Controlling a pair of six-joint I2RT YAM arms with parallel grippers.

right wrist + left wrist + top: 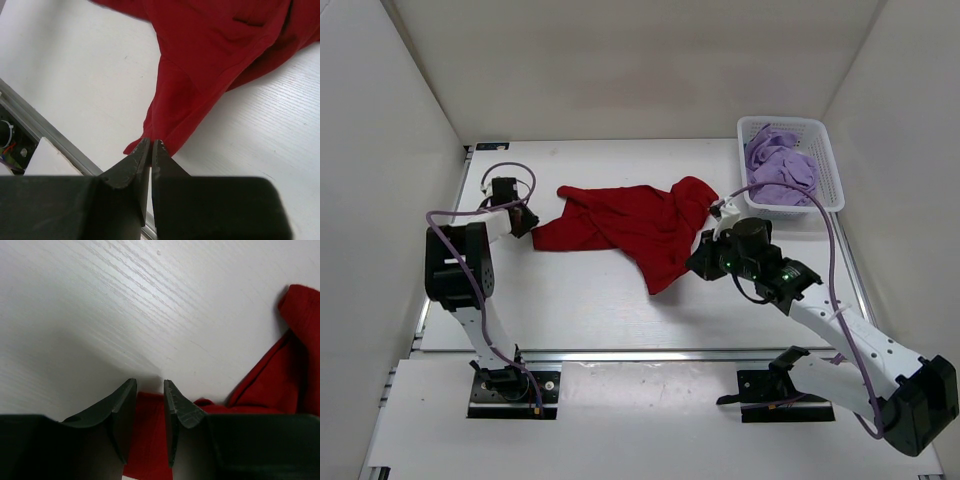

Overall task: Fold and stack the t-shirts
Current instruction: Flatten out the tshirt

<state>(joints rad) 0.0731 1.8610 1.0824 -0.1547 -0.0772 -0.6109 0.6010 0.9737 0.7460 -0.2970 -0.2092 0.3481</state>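
Across the tabletop [570, 300] from above, the red shirt [630, 225] is lying crumpled between both arms, the purple shirt [780, 170] sitting in the basket [790, 122]. Left wrist: the left gripper [150, 385] is closing over red cloth. Right wrist: the right gripper [150, 142] is pinching a shirt corner, fingers closed.

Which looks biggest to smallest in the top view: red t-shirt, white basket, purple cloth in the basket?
1. red t-shirt: spread out, covers the most area by far.
2. white basket: clearly smaller.
3. purple cloth: bunched inside the basket, so smaller than it.
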